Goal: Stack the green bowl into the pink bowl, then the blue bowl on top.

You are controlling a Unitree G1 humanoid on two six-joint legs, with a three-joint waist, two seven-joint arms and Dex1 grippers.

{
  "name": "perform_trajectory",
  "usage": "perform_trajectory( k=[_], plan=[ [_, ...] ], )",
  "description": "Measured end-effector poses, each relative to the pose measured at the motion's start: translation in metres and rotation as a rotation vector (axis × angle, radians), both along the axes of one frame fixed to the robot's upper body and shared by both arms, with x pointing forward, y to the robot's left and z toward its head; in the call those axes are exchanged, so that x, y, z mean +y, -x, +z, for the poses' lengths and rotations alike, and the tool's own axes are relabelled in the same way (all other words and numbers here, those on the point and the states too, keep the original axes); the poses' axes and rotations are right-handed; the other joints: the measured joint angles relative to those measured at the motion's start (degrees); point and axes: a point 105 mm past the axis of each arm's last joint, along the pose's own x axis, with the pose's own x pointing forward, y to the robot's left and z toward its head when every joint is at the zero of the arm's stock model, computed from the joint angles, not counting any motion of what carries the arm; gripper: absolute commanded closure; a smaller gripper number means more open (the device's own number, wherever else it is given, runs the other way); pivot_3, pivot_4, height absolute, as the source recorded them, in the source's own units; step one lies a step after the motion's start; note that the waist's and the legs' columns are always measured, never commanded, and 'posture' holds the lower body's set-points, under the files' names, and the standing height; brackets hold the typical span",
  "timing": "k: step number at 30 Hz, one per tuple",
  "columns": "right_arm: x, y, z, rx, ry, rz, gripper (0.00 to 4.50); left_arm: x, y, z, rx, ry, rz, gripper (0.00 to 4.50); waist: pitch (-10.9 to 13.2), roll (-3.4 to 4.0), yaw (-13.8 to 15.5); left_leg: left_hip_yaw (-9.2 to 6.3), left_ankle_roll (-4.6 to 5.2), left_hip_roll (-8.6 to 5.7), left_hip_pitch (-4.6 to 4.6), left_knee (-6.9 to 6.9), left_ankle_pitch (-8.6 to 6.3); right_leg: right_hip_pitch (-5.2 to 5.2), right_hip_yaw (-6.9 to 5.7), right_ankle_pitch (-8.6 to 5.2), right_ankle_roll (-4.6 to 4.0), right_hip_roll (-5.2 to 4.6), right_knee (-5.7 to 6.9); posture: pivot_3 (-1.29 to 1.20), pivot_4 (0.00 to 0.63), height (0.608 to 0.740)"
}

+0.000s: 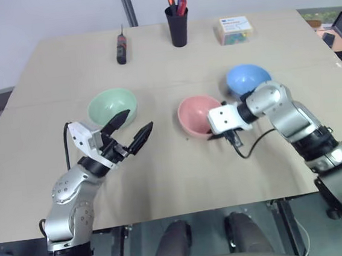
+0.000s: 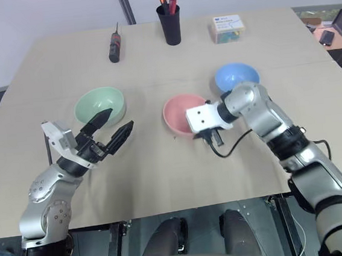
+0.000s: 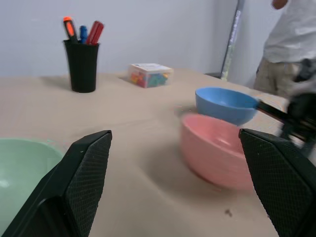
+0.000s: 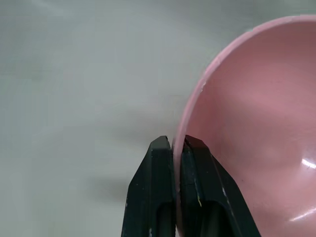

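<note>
The pink bowl [image 1: 195, 115] sits mid-table, tipped slightly. My right gripper [image 4: 177, 143] is shut on its near rim, one finger inside and one outside. The blue bowl [image 1: 248, 77] stands just behind my right wrist, beside the pink bowl. Further left, the green bowl [image 1: 112, 106] rests upright on the table. My left gripper [image 1: 138, 119] hovers open and empty at the green bowl's near right edge, pointing toward the pink bowl [image 3: 217, 150].
At the table's far side stand a black cup of pens [image 1: 177, 24], a black-and-red tool [image 1: 121, 48] and a small box of coloured pieces [image 1: 234, 29]. A person [image 3: 291, 39] stands beyond the table's right end. The table's front edge [image 1: 185, 210] lies close below both arms.
</note>
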Motion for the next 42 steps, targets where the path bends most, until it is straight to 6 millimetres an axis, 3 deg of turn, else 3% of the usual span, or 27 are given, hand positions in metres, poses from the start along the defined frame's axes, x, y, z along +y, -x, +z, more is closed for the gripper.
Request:
perform_trajectory(
  k=[2, 5, 13, 18, 20, 22, 23, 24, 25, 27, 33, 38, 42],
  plan=[
    [-0.002, 0.012, -0.002, 0.008, 0.011, -0.005, 4.49, -0.001, -0.002, -0.002, 0.008, -0.01, -0.021, 0.12, -0.01, -0.01, 0.12, 0.0, 0.0, 0.0, 0.01, 0.02, 0.0, 0.01, 0.0, 0.0, 0.0, 0.0, 0.02, 0.0, 0.15, 0.74],
    [-0.005, 0.019, -0.003, 0.02, 0.03, -0.031, 3.51, -0.003, -0.006, -0.003, 0.015, -0.009, -0.043, 0.12, -0.02, -0.02, 0.1, 0.03, 0.0, -0.05, 0.01, 0.11, 0.0, 0.03, 0.02, 0.0, 0.01, 0.0, 0.05, 0.0, 0.15, 0.74],
    [-0.008, 0.018, -0.003, 0.038, 0.026, -0.112, 0.11, -0.008, -0.011, -0.009, 0.033, -0.025, -0.071, 0.12, -0.02, -0.04, 0.19, 0.0, 0.0, -0.05, -0.03, 0.12, 0.0, 0.02, 0.0, 0.0, 0.0, -0.02, 0.03, 0.0, 0.15, 0.74],
    [-0.005, 0.021, 0.012, 0.066, -0.071, -0.157, 0.02, -0.01, -0.014, -0.002, 0.012, -0.028, -0.083, 0.12, -0.01, -0.04, 0.25, -0.01, 0.0, -0.04, -0.03, 0.12, 0.0, 0.02, -0.01, 0.0, 0.01, -0.02, 0.04, 0.0, 0.15, 0.74],
    [0.002, 0.02, 0.031, 0.147, -0.271, -0.218, 0.02, -0.011, -0.018, -0.003, 0.017, -0.096, -0.068, 0.12, -0.02, -0.1, 0.18, -0.03, 0.0, -0.03, -0.03, 0.12, 0.0, 0.02, -0.01, 0.0, 0.0, 0.0, 0.05, 0.0, 0.15, 0.74],
    [0.007, 0.018, 0.066, 0.219, -0.619, -0.247, 0.02, -0.016, -0.024, 0.0, 0.004, -0.213, -0.06, 0.12, -0.02, -0.09, 0.19, -0.02, 0.0, -0.05, -0.03, 0.1, 0.0, 0.01, 0.0, 0.0, 0.01, 0.02, 0.1, 0.0, 0.15, 0.74],
    [0.003, 0.016, 0.074, 0.226, -0.699, -0.257, 0.02, -0.018, -0.026, 0.003, -0.004, -0.229, -0.053, 0.12, -0.02, -0.1, 0.35, -0.05, 0.0, -0.1, -0.03, 0.08, 0.0, 0.02, -0.03, 0.0, 0.01, 0.06, 0.12, 0.0, 0.15, 0.74],
    [-0.014, 0.013, 0.089, 0.22, -0.87, -0.297, 0.02, -0.019, -0.03, 0.009, -0.009, -0.269, -0.03, 0.12, -0.04, -0.13, 0.81, -0.06, 0.01, -0.18, -0.05, 0.09, 0.0, 0.03, -0.04, 0.0, 0.01, 0.05, 0.08, 0.0, 0.15, 0.74],
    [-0.016, 0.012, 0.09, 0.218, -0.881, -0.303, 0.02, -0.019, -0.03, 0.009, -0.01, -0.273, -0.028, 0.12, -0.04, -0.13, 0.85, -0.06, 0.01, -0.19, -0.05, 0.09, 0.0, 0.02, -0.03, 0.0, 0.01, 0.05, 0.08, 0.0, 0.15, 0.74],
    [-0.038, 0.01, 0.094, 0.207, -0.974, -0.369, 0.02, -0.017, -0.034, 0.013, -0.009, -0.341, 0.004, 0.12, -0.04, -0.13, 1.12, -0.02, 0.03, -0.25, -0.06, 0.08, -0.01, 0.0, 0.01, 0.0, 0.02, 0.01, 0.08, 0.0, 0.15, 0.74],
    [-0.105, 0.023, 0.074, 0.154, -1.005, -0.519, 0.02, 0.029, -0.047, 0.016, 0.089, -0.546, 0.163, 0.12, 0.0, -0.06, 0.98, 0.15, 0.05, -0.2, 0.05, -0.02, -0.01, -0.02, 0.13, 0.0, 0.02, 0.14, 0.14, 0.0, 0.15, 0.74],
    [-0.126, 0.032, 0.066, 0.115, -0.97, -0.519, 0.02, 0.071, -0.056, 0.002, 0.194, -0.631, 0.256, 0.12, 0.0, -0.07, 0.46, 0.16, 0.19, -0.11, 0.12, 0.01, -0.09, 0.0, 0.14, 0.0, 0.01, 0.25, 0.23, 0.0, 0.15, 0.74],
    [-0.129, 0.039, 0.063, 0.103, -0.948, -0.485, 0.02, 0.083, -0.063, 0.0, 0.219, -0.641, 0.281, 0.12, -0.01, -0.07, 0.42, 0.16, 0.17, -0.1, 0.08, 0.09, -0.07, 0.0, 0.14, 0.0, 0.02, 0.24, 0.25, 0.0, 0.15, 0.74]
  ],
)
